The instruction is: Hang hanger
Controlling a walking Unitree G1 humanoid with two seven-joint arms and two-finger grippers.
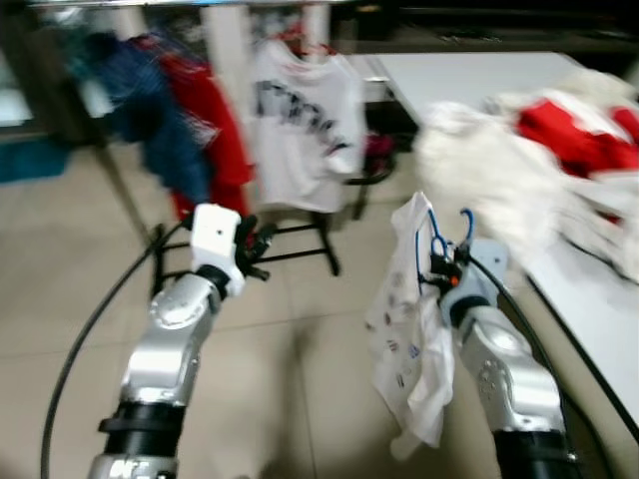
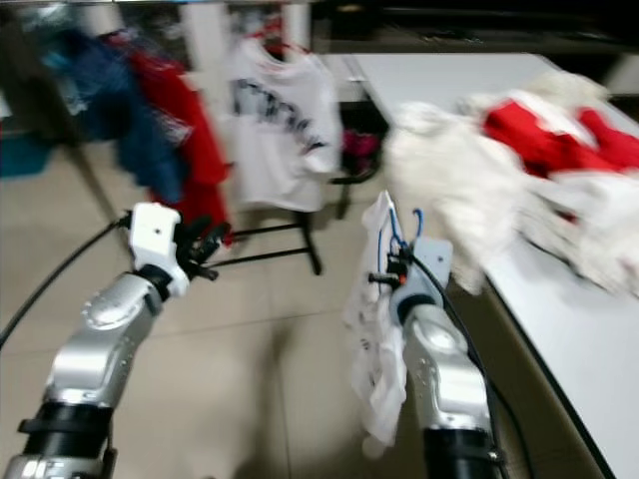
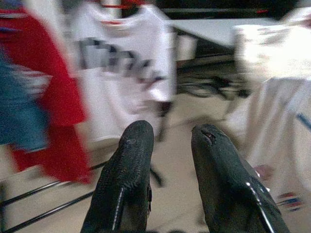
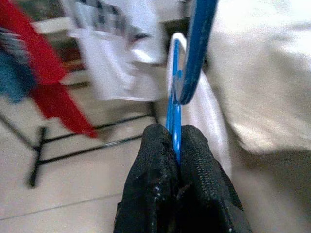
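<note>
A blue hanger carries a white printed shirt that droops beside my right arm. My right gripper is shut on the blue hanger, its hook curving up past the fingertips. My left gripper is raised at the left, open and holding nothing, with its two black fingers apart. Ahead stands a clothes rack with a white printed shirt, a red garment and a blue garment hanging on it.
A white table runs along the right, piled with white cloth and red clothes. The rack's black base bars cross the tiled floor between me and the hanging clothes. A black cable trails from my left arm.
</note>
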